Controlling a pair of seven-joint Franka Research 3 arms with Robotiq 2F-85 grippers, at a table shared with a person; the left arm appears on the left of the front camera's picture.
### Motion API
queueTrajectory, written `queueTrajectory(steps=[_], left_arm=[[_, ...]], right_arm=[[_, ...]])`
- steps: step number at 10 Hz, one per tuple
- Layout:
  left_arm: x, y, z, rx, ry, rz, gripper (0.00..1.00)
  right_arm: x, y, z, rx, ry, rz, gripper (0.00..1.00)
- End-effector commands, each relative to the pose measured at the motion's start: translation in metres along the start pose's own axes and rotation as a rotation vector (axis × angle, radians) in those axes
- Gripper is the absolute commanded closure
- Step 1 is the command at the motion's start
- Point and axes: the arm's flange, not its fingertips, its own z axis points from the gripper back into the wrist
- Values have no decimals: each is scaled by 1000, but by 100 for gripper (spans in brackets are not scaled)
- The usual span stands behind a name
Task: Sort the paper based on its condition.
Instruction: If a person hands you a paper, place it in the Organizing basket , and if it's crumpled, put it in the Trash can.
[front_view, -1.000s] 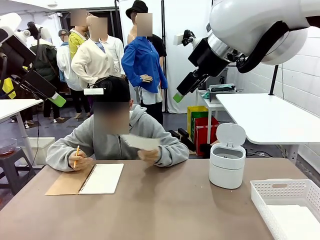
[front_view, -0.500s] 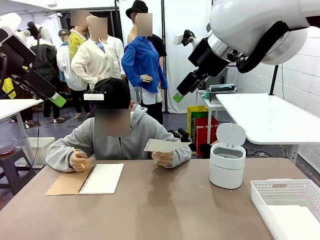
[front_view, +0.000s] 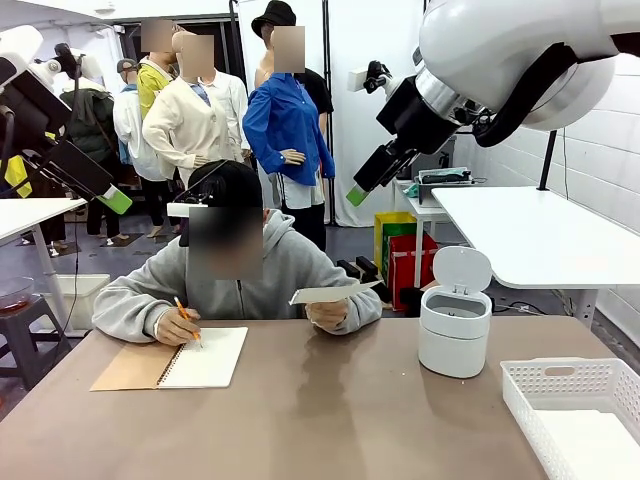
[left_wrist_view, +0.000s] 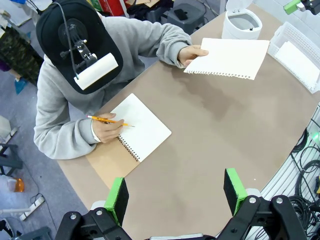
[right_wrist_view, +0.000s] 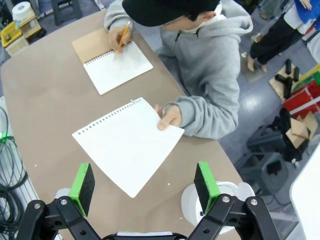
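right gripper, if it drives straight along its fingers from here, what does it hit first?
Most likely the loose sheet the person's hand holds out flat over the table; it lies between the open right gripper's fingers. Depth is unclear.

From above, the right claw (right_wrist_view: 141, 187) hangs spread wide over the bench (right_wrist_view: 45, 95). A person's hand (right_wrist_view: 169, 117) holds a white sheet of paper (right_wrist_view: 127, 145) flat, while the other hand (right_wrist_view: 118, 36) writes with a pencil (right_wrist_view: 122, 35) in a notebook (right_wrist_view: 114, 67).

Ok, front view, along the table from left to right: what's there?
Open spiral notebook the person is writing in → loose sheet held up in the person's other hand → small white bin, lid up → white basket.
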Motion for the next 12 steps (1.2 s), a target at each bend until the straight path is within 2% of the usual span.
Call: queueTrajectory(steps=[1,5,8,10,12], left_arm=[[0,0,0,2,0,1,0],[0,0,0,2,0,1,0],[0,0,0,2,0,1,0],[0,0,0,2,0,1,0],[0,0,0,2,0,1,0]], right_arm=[[2,-2,0,1,-6,-27,0],[4,-15,-23,-12,92,-159,0],[0,-34,-54,99,236,-332,0],[0,-55,-71,229,334,-531,0],[-7,-68,-83,258,365,-635,0]])
